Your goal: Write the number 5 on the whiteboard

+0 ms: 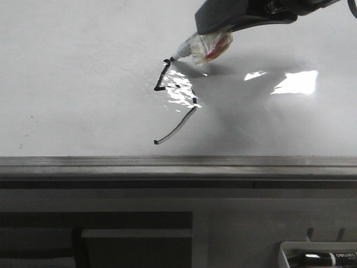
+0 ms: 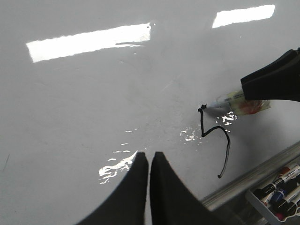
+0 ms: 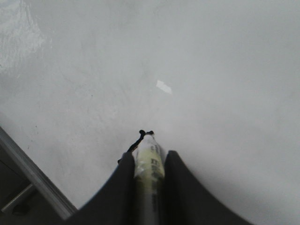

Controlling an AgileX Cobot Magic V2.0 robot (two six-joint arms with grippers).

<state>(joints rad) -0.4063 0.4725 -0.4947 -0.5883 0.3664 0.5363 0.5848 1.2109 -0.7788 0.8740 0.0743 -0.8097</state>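
Front view placed the right gripper (image 1: pixel 215 42) high on the whiteboard (image 1: pixel 83 84), clamped on a marker (image 1: pixel 198 49) whose barrel slanted down and leftward from the jaws to a tip resting at the upper corner of the number 5 (image 1: pixel 174 100). That corner mattered most: the vertical, the bend and the slanted lower tail were already drawn below the tip, while the top bar looked no more than a dot, so the remaining stroke, as I judged it, would run from this corner toward the robot's right, back along the marker's own axis toward the gripper. The right arm alone was placed for that; the left gripper (image 2: pixel 149 187) hung well apart over bare board, its fingers pressed together around nothing. Left wrist view gave the whole figure free of glare, with the tail ending short of the board's grey edge strip (image 2: pixel 253 180) and a tray of spare markers (image 2: pixel 279 194) beyond it. Front view lost part of the middle stroke under bright reflections. Right wrist view looked straight down the barrel and showed the tip touching the ink at the corner, though the rest of the figure was hidden behind the fingers.
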